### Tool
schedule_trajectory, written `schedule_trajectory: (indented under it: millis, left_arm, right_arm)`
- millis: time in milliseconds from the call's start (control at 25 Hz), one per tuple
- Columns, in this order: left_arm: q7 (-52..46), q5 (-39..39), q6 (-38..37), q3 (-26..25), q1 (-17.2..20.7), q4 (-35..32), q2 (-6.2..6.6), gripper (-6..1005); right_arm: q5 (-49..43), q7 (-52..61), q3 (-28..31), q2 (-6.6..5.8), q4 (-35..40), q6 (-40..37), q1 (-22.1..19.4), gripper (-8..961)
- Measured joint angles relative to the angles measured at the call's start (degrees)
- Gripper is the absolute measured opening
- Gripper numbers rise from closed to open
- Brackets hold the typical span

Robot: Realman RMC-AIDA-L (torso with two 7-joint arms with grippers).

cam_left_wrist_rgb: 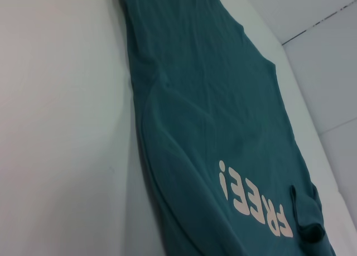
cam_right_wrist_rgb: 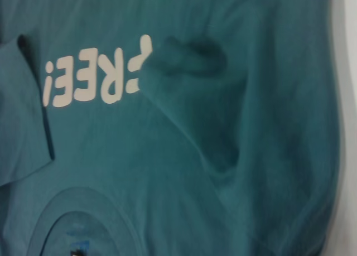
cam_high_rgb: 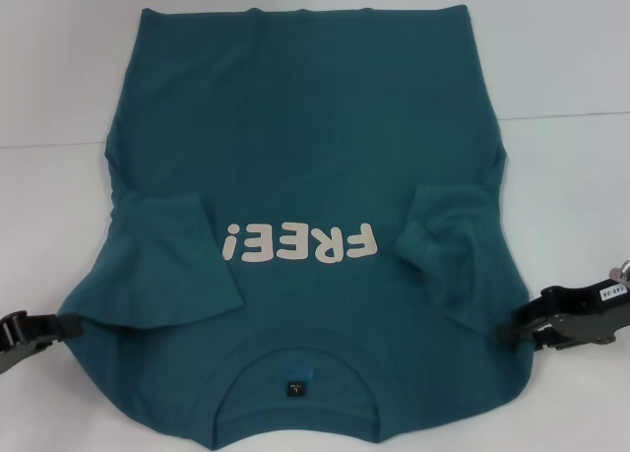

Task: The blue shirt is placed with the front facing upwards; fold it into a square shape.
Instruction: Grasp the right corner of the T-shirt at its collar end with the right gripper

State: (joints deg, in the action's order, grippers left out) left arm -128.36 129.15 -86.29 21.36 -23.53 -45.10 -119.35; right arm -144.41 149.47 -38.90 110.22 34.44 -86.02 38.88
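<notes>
**Ana:** Head view first: the blue shirt [cam_high_rgb: 305, 157] lies face up on the white tabletop [cam_high_rgb: 59, 68], collar [cam_high_rgb: 295, 358] at 6 o'clock nearest the robot, hem at 12. Both sleeves are already folded in over the chest, either side of the FREE! lettering [cam_high_rgb: 298, 243].

**Ben:** And the end effectors?

**Ana:** The left end effector [cam_high_rgb: 61, 325] sits at the shirt's edge around 8 o'clock, touching the shoulder. The right end effector [cam_high_rgb: 522, 326] is at 4 o'clock against the other shoulder. I cannot tell whether either one is spread or pinching cloth; the tips are lost against the fabric.

**Ben:** How do you reckon it handles?

**Ana:** Soft, light knit cotton, I'd judge. No stiffness, so it will sag and drape from wherever it is held. The right sleeve [cam_right_wrist_rgb: 184, 58] is already bunched in the right wrist view, which suggests it creases easily.

**Ben:** Slippery?

**Ana:** Probably not; cotton should drag on the tabletop, so lifting beats sliding.

**Ben:** Where to take hold?

**Ana:** At the two shoulder corners, 4 and 8 o'clock, pinching through every layer there, so the collar end carries evenly towards 12.
</notes>
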Motion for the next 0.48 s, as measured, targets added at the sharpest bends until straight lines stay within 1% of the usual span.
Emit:
schedule_trajectory:
  millis: [160, 480]
  left_arm:
    - [-0.09, -0.08, -0.07, 0.0, 0.02, -0.05, 0.07, 36]
    - [-0.31, -0.13, -0.11, 0.0, 0.06, 0.02, 0.09, 38]
  right_arm:
    - [-0.07, 0.05, -0.71, -0.01, 0.3, -0.45, 0.24, 453]
    - [-0.09, 0.58, -1.05, -0.49, 0.3, -0.95, 0.23, 174]
